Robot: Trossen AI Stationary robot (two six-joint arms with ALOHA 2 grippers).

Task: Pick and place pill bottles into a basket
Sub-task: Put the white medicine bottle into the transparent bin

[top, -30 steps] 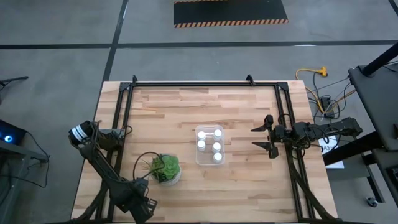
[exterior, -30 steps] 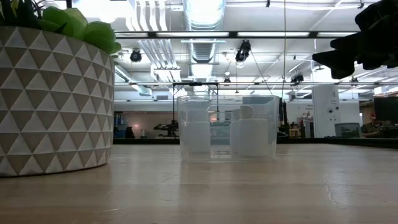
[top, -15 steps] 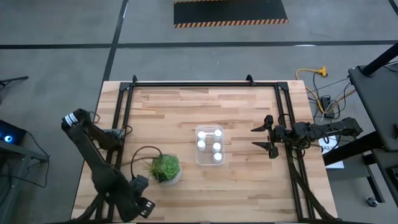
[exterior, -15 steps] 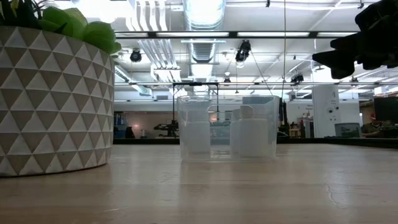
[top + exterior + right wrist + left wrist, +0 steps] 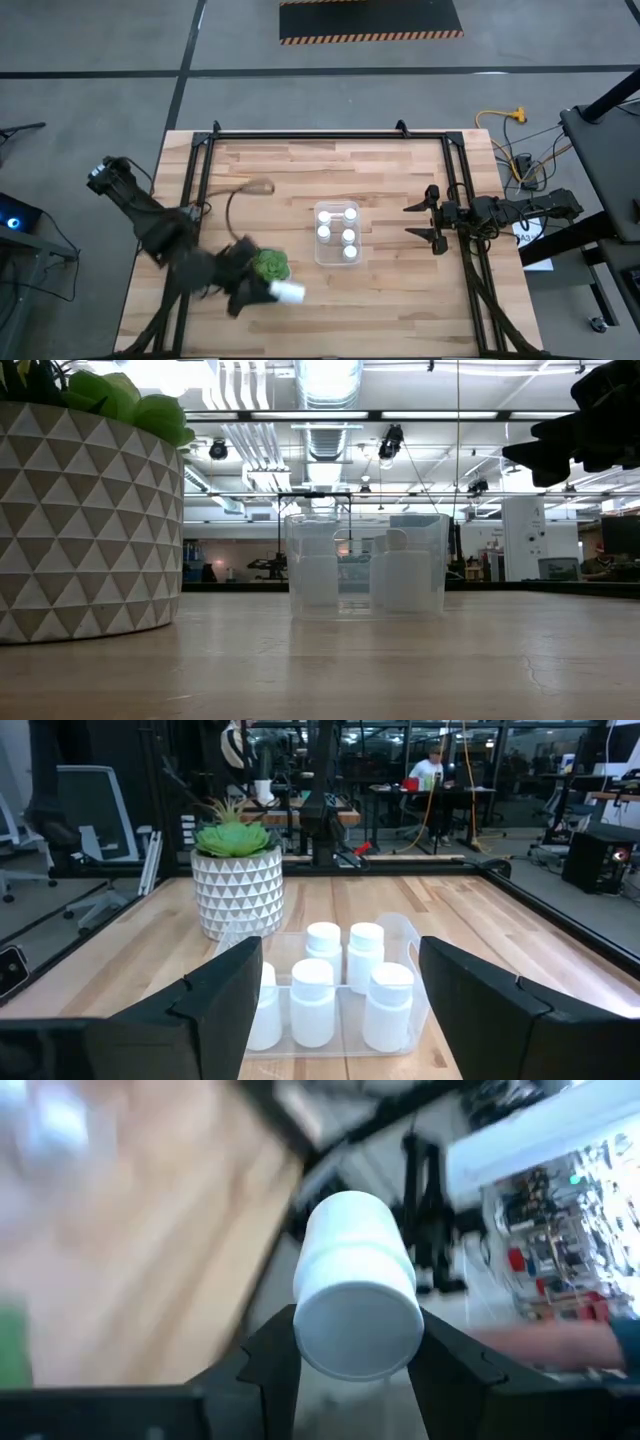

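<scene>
A white pill bottle (image 5: pixel 355 1285) lies between the fingers of my left gripper (image 5: pixel 355 1355), which is shut on it. In the high view this gripper (image 5: pixel 270 290) hangs over the table's near left part, beside the plant, and the bottle (image 5: pixel 289 293) sticks out toward the right. The clear basket (image 5: pixel 320 250) stands at the table's middle with several white-capped bottles (image 5: pixel 312 1000) upright inside. My right gripper (image 5: pixel 420 222) stands open and level at the right, pointing at the basket (image 5: pixel 410 935) and touching nothing. My left gripper pinches the bottle between its two fingers (image 5: pixel 275 1345), on the two sides of the end nearer the wrist (image 5: pixel 355 1330). The bottle lies along the fingers, its other end pointing away from them. It is lifted clear of the table, roughly level.
A green plant in a white triangle-patterned pot (image 5: pixel 268 268) stands just beside my left gripper, large at the left of the low view (image 5: pixel 85 520). A black frame (image 5: pixel 330 133) runs along the table's far, left and right sides. Bare wood lies around the basket.
My left gripper has risen from the table's near left edge and swung toward the right, up beside the plant. It has tipped from pointing down to nearly level and rolled. The white bottle now shows past its fingers.
</scene>
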